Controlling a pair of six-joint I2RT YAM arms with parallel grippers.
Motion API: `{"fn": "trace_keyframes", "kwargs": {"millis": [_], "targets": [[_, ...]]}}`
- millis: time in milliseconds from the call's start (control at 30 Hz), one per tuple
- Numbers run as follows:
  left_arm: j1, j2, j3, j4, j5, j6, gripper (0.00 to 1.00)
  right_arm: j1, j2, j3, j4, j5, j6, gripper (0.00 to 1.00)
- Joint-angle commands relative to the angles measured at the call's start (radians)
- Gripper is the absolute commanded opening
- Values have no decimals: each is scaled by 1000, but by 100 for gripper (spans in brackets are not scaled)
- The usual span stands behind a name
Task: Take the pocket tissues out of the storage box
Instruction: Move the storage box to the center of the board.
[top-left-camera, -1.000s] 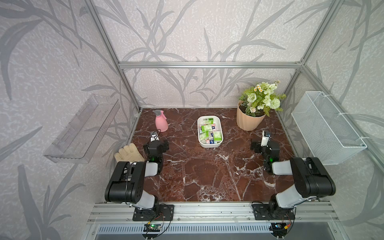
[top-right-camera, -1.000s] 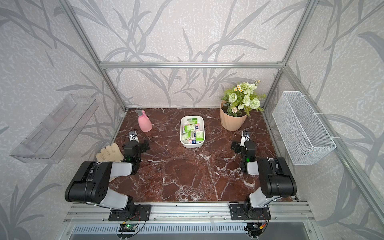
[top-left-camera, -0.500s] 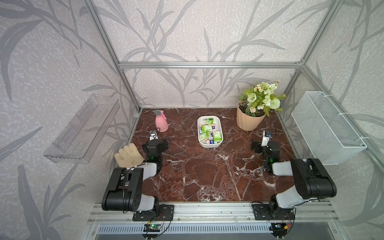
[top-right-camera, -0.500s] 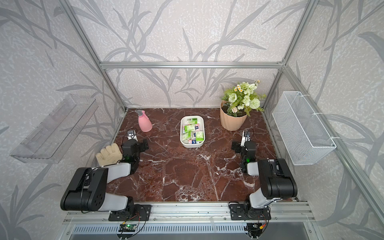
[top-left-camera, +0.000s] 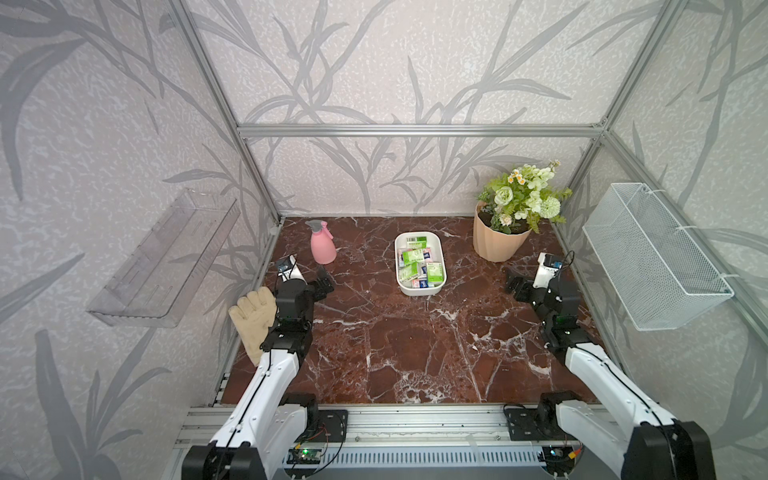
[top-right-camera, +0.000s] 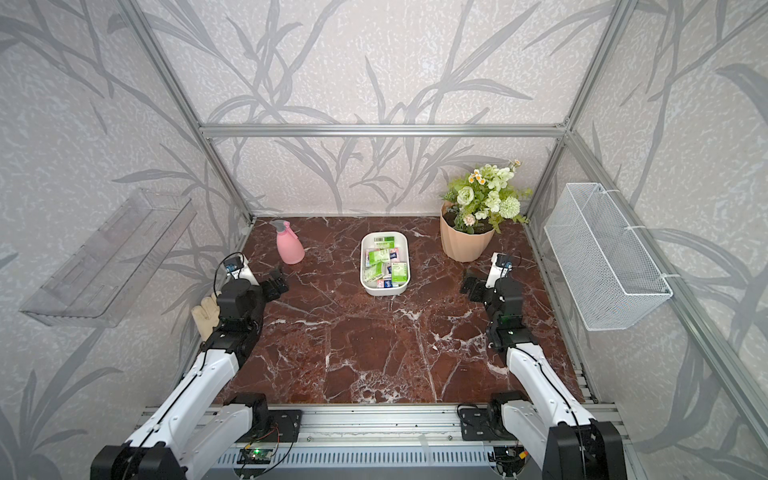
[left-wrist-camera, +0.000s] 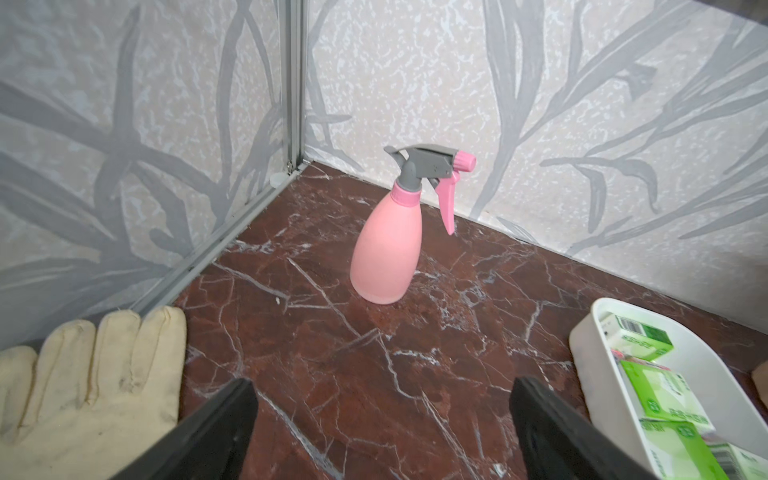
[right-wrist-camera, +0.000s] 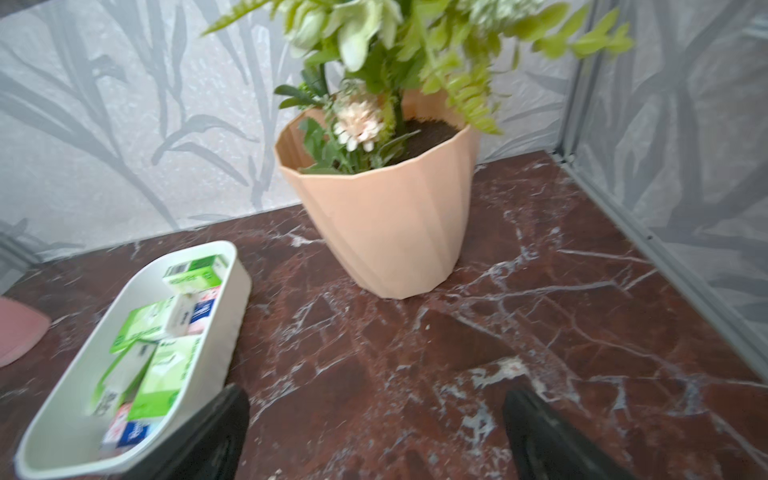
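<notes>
Inspection from my remote station.

1. The left pincer (top-left-camera: 322, 282) has its jaws wide apart with nothing between them. In the left wrist view only bare counter (left-wrist-camera: 332, 353) shows between the two dark fingers (left-wrist-camera: 224, 415).
2. The right pincer (top-left-camera: 515, 286) also has its jaws wide apart and holds nothing. Its wrist view shows bare marble in the gap.
3. The storage box (top-left-camera: 419, 291) sits on the counter between the two pincers and a little ahead of both. It is forward and to the right of the left pincer, and forward and to the left of the right pincer. It is near both and touches neither.
4. All the pocket tissues (top-left-camera: 417, 266) I can see lie inside the box, loosely heaped and overlapping. I see green-and-white packets, pink ones and dark blue labels. I cannot give a reliable count from these views. I see no packet on the counter.
5. A pink spray bottle (left-wrist-camera: 386, 249) stands upright straight ahead of the left pincer, near the back corner.
6. A cream glove (top-left-camera: 251, 316) lies flat just to the left of the left pincer, by the side wall.
7. A peach flower pot (right-wrist-camera: 386, 228) stands upright directly ahead of the right pincer and to the right of the box, apart from both.
</notes>
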Motion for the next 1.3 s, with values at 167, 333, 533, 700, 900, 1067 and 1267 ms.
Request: {"fn": "trace_keyframes", "kwargs": {"millis": [167,333,533,700,900,1067,1267], "targets": [[-39,12,-89,-58,151,-155,100,258,222,239,-280,26,156,99],[-87,62,-102,-39,147,-162,100,343,474,431,-343,38,227,99],[-113,112,-97,-30,147,-164,100,348,736,697,-486,39,247,98],[-120,130,-99,-22,142,-180,100,346,916,880,-598,68,237,89],[-126,133,-99,-28,139,-170,100,330,1046,1022,-643,88,230,71],[-127,137,-93,-33,136,-171,100,312,1116,1096,-660,87,227,52],[-127,144,-84,-45,134,-162,100,298,1174,1170,-678,54,201,32]]}}
